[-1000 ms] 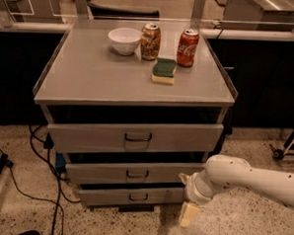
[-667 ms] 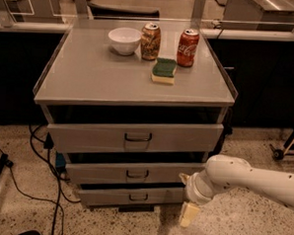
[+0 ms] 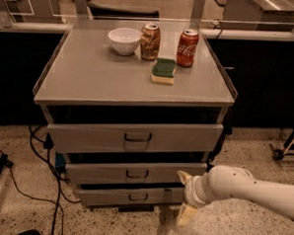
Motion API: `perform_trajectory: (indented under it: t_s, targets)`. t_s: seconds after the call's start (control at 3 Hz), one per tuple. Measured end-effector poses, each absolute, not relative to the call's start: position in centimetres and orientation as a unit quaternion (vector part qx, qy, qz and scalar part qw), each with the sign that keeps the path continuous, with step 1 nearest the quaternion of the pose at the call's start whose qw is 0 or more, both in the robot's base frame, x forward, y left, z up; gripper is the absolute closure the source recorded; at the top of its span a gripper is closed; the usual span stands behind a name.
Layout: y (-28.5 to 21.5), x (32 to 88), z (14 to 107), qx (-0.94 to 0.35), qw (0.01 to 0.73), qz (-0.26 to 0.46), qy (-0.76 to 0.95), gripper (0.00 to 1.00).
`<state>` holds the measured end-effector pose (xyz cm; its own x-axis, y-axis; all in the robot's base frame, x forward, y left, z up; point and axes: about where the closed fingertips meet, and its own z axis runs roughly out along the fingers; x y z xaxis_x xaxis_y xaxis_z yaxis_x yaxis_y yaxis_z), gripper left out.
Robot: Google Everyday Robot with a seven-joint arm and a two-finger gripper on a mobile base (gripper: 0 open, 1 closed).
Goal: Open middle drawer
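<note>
- Camera view looks down on a grey cabinet top (image 3: 89, 82) with three drawer fronts below it.
- Black cables (image 3: 34, 148) lie on the speckled floor by the cabinet's left side.
- White bowl (image 3: 124, 40) stands upright near the back edge of the top, left of centre.
- Brown can (image 3: 150, 41) stands upright just right of the bowl, also near the back edge.
- Green and yellow sponge (image 3: 164, 71) lies flat, green side up, in front of the two cans and right of centre.
- Red can (image 3: 187, 47) stands upright near the back right corner, just behind the sponge.
- Top drawer (image 3: 86, 136) is the tallest and widest front, with a dark gap above it.
- Middle drawer (image 3: 94, 172) sits between the other two fronts, its dark bar handle (image 3: 136, 174) at centre and a dark gap above its top edge.
- Lowest drawer (image 3: 103, 195) is the smallest front, nearest the floor.
- Gripper (image 3: 181, 198) is low at the cabinet's right front corner, well right of the handle, with its fingers spread wide and nothing between them.
- Upper finger (image 3: 183, 177) is at the right end of the middle drawer front; I cannot tell if it touches.
- Lower finger (image 3: 186, 214) hangs near the floor, beside the lowest drawer's right end.
- White arm (image 3: 252, 191) comes in from the right edge.
</note>
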<state>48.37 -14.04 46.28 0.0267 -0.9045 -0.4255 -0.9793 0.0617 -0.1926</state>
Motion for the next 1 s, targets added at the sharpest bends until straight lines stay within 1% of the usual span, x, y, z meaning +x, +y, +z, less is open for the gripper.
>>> perform_trajectory:
  t_s: [0.33, 0.67, 1.0]
  targets:
    - [-13.0, 50.3, 46.1, -0.688, 0.272, 0.056, 0.67, 0.0]
    - [-12.0, 52.8, 45.4, -0.691, 0.303, 0.042, 0.655, 0.0]
    - [-11.5, 54.6, 44.8, -0.691, 0.313, 0.037, 0.65, 0.0]
